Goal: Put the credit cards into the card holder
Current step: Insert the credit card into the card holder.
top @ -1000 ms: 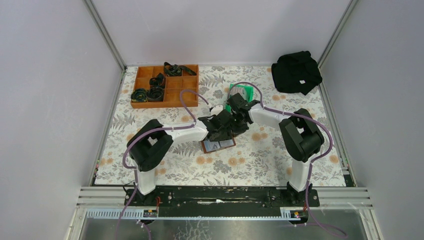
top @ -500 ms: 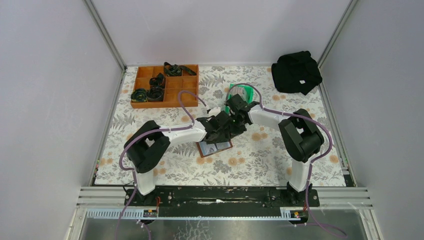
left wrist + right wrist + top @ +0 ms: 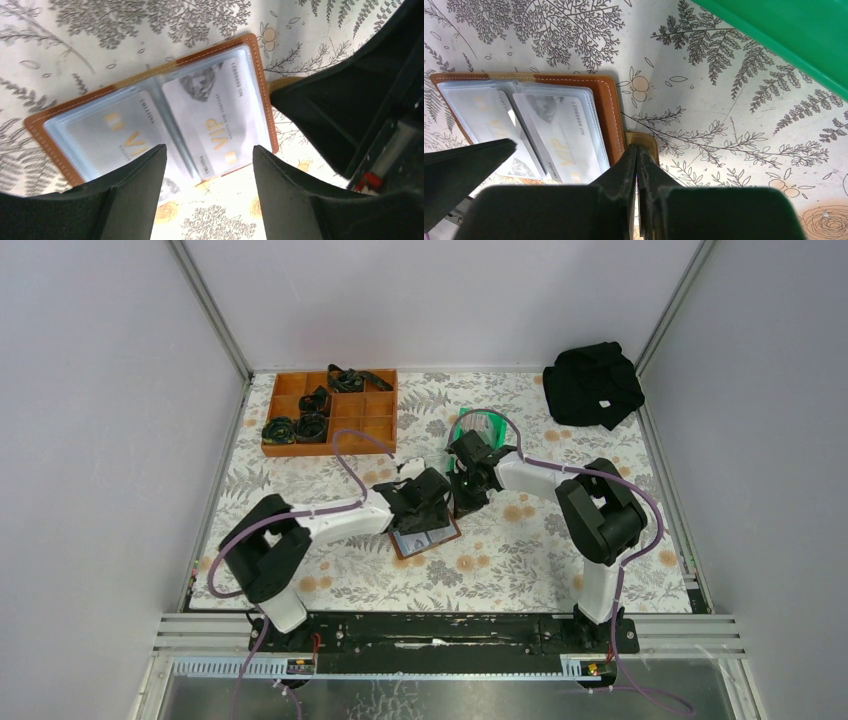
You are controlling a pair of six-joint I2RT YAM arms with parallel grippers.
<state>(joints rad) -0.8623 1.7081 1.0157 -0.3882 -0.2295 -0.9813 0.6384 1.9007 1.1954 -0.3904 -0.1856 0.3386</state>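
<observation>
Floral-print tabletop [image 3: 520, 560]; wooden compartment tray [image 3: 375, 430] at the far-left corner, black cloth [image 3: 592, 385] at the far-right corner, green bin [image 3: 480, 425] just past centre.

Card holder [image 3: 261, 85] lies open and flat near the tabletop's centre, on the near side of the bin; tan-brown leather, pale stitching, clear plastic sleeves inside; small tan snap tab [image 3: 644, 140] sticks out of one short edge.

Two silver-grey credit cards [image 3: 210, 115] sit in the sleeves, one per half, gold "VIP" lettering.

Left gripper [image 3: 208, 155] hangs over the holder, jaws spread, nothing between them.

Right gripper [image 3: 636, 150] has jaws pressed together, tips at the tab; can't tell if it's pinched.
</observation>
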